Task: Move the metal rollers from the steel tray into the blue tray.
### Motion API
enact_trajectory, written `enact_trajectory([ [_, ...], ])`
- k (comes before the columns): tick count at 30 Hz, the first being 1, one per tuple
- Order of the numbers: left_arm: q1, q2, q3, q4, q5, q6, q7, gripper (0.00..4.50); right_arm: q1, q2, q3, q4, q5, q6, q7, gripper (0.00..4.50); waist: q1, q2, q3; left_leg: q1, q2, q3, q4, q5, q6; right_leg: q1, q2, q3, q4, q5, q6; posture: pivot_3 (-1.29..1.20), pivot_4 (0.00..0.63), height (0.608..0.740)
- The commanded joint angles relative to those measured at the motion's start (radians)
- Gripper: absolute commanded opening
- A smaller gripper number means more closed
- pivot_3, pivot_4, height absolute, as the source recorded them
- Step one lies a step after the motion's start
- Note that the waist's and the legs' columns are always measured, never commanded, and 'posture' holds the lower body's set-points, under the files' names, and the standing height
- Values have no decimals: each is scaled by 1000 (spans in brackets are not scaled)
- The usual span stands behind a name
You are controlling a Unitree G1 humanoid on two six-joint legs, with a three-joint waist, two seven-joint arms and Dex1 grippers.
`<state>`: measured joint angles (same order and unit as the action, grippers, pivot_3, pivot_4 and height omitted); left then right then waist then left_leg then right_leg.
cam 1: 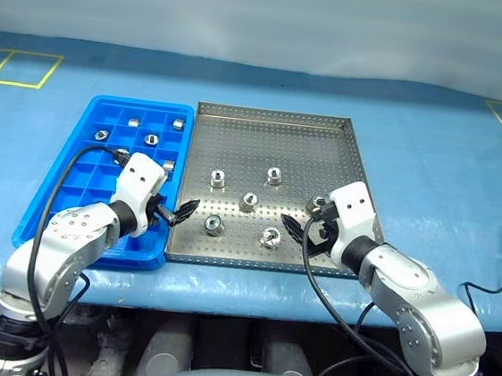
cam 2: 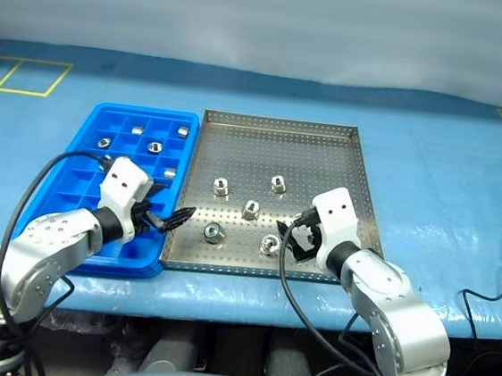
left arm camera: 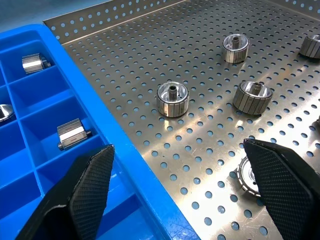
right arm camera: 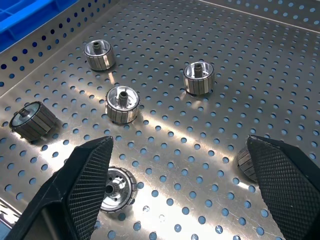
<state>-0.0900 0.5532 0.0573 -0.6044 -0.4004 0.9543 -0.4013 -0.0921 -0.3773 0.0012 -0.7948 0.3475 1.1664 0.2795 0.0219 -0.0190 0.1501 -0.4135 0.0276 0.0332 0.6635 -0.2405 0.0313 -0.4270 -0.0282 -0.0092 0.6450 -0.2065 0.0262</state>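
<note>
The blue tray (cam 1: 48, 198) is sitting at centre left of the head view, several of its upper compartments already holding rollers. The left gripper (cam 1: 179, 211) is hovering at the seam where the blue tray meets the steel tray (cam 1: 347, 126), its jaws spread wide and holding nothing; in the left wrist view one finger (left arm camera: 82, 192) is hanging over a blue compartment and the other over the perforated floor.

Further right, six rollers are lying loose in the steel tray's middle and lower part: one (cam 1: 214, 225) just right of the left gripper, one (cam 1: 218, 179) above it, one (cam 1: 249, 201) at centre, one (cam 1: 274, 175) higher up, one (cam 1: 270, 237) low, and one (cam 1: 317, 202) partly hidden behind the right wrist.

The relation that matters: the low roller at centre is lying just left of the right gripper (cam 1: 299, 230), whose jaws are also standing fully released and empty. In the right wrist view it (right arm camera: 116, 189) is showing beside one finger, tipped so its hub faces the camera, its axis running roughly along the fingers. The left gripper is similarly near its own roller, so either arm looks ready to reach.

No brand, label or readable writing is showing anywhere.
</note>
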Motion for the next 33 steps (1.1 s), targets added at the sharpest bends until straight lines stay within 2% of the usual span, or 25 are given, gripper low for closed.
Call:
enact_trajectory([
  [1, -7, 7, 4, -42, -3, -4, 1, 4496, -8, -8, 0, -14, 6, 1, -5, 4490, 0, 0, 0, 0, 0, 0, 0, 0, 0, 0, 0, 0, 0, 0, 0, 68, 150, 740],
  [30, -4, 11, 1, -46, -4, -5, -1, 4496, -4, -28, 29, -16, 5, -3, -7, 4490, 0, 0, 0, 0, 0, 0, 0, 0, 0, 0, 0, 0, 0, 0, 0, 68, 150, 740],
  [33, -44, 33, -16, -38, 10, 15, 1, 4496, -3, -27, 28, -16, 4, -4, -7, 4490, 0, 0, 0, 0, 0, 0, 0, 0, 0, 0, 0, 0, 0, 0, 0, 68, 150, 740],
])
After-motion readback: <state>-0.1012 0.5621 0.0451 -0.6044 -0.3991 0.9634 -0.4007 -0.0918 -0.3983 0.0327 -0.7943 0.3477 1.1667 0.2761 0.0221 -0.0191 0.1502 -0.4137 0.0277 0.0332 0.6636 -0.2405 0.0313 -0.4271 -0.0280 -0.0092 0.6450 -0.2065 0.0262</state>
